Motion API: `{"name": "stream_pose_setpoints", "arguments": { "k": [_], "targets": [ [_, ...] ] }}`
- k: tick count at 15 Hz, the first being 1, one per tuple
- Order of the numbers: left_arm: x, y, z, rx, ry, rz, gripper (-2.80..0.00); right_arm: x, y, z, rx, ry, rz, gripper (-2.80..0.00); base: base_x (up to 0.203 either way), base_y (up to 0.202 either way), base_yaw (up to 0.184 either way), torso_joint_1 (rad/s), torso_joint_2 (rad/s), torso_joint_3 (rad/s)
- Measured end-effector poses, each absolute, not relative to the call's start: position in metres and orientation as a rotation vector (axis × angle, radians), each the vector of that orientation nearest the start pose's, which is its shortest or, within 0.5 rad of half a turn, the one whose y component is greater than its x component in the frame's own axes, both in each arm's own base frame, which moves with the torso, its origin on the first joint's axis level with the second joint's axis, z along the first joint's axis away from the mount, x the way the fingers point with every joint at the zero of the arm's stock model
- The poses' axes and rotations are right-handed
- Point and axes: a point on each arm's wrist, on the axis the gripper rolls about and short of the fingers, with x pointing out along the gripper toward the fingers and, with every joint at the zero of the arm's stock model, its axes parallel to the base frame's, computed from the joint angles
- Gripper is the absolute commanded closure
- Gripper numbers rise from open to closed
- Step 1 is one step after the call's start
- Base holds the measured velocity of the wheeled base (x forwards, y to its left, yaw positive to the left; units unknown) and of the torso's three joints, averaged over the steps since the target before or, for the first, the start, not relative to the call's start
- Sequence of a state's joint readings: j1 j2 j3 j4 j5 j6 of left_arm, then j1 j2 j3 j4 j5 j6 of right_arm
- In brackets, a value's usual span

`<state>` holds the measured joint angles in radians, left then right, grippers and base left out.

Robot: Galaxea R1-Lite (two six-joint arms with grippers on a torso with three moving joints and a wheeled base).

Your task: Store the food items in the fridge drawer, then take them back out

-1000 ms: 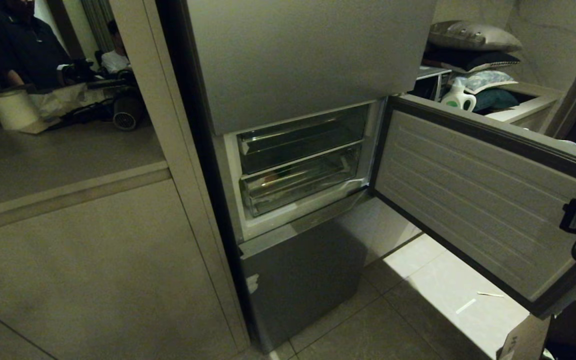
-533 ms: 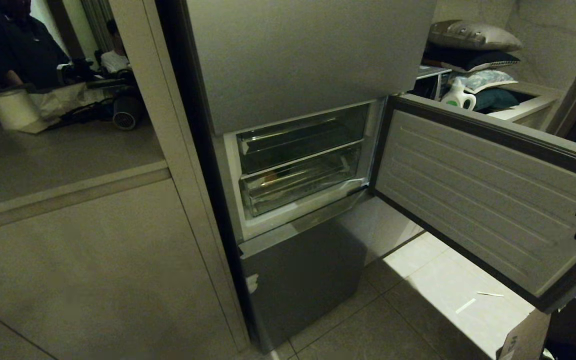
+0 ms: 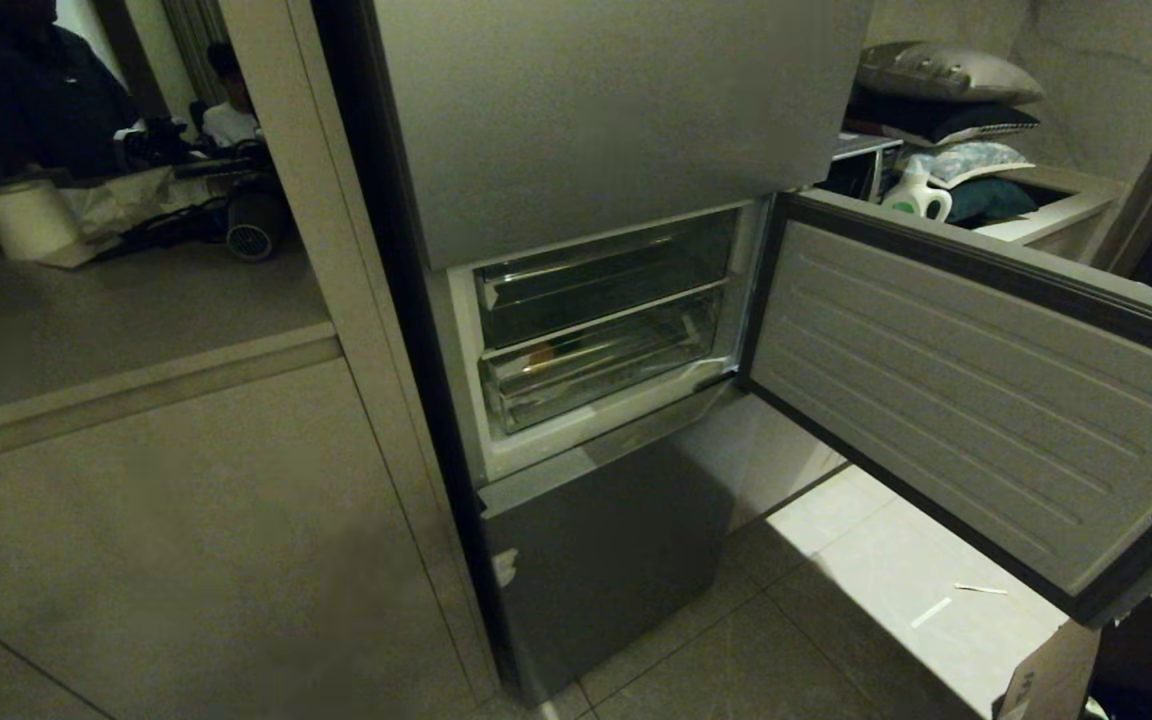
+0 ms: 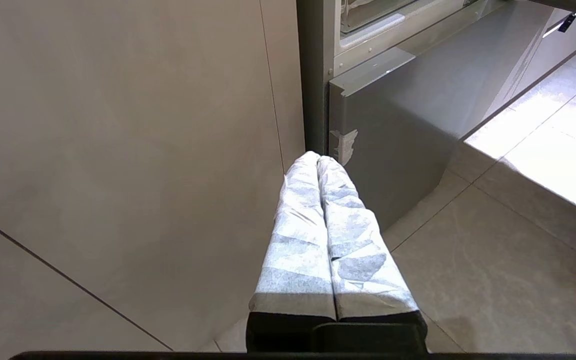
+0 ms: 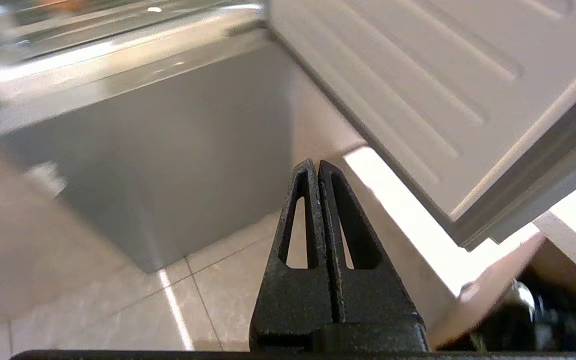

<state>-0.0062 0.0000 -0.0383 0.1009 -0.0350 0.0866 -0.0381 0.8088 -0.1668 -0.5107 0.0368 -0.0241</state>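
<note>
Grey steel fridge (image 3: 626,110) stands in front of me with its middle door (image 3: 956,400) swung wide open to my right, its ribbed pale inner panel facing me. Inside the opening sit two clear plastic bins, one above the other. The lower one, the wide shallow clear fridge drawer (image 3: 601,370), is pushed in. Behind its thick front lip I can make out a small tan-orange patch, probably the round potato (image 3: 539,353), with a darker smudge beside it that may be the green bell pepper; I cannot be sure of the pepper.

My right pincer (image 5: 317,170), bare black fingers pressed flat together and empty, hangs low beside the open door's lower edge, pointing at the tiled floor (image 3: 836,600) and the closed bottom door (image 3: 601,560). My left pincer (image 4: 318,160), its fingers wrapped in pale tape, is likewise closed on nothing and parked low by the cupboard panel (image 3: 186,540) left of the fridge.

I judge the food to be stored and the door open, so the step in hand is taking it back out. Next I would need to raise the right pincer to the drawer's lip, open it, and pull the drawer out before reaching in.

Only a bit of my right arm shows in the head view. Reflections on the clear plastic blur the drawer's contents. Two people show dim and far off at upper left.
</note>
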Motion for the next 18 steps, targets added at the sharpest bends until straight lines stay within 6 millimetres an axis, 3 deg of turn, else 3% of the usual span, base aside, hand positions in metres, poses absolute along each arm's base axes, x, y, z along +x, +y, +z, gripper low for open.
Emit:
{"name": "stream_pose_setpoints", "arguments": {
  "k": [3, 7, 10, 18],
  "targets": [
    [-0.026, 0.0, 0.076, 0.07, 0.061, -0.036, 0.0, 0.026, 0.001, 0.128, -0.049, 0.074, 0.042, 0.0, 0.0, 0.0, 0.0, 0.0, 0.0, 0.0],
    [-0.026, 0.0, 0.076, 0.002, 0.06, -0.002, 0.0, -0.01, 0.0, 0.085, -0.073, 0.093, 0.034, 0.0, 0.0, 0.0, 0.0, 0.0, 0.0, 0.0],
    [-0.026, 0.0, 0.076, -0.001, 0.059, -0.002, 0.0, -0.019, 0.0, 0.085, -0.07, -0.038, 0.001, 0.0, 0.0, 0.0, 0.0, 0.0, 0.0, 0.0],
    [-0.026, 0.0, 0.076, -0.001, 0.058, -0.002, 0.0, -0.023, 0.0, 0.084, -0.033, -0.082, -0.006, 0.0, 0.0, 0.0, 0.0, 0.0, 0.0, 0.0]
  ]
}}
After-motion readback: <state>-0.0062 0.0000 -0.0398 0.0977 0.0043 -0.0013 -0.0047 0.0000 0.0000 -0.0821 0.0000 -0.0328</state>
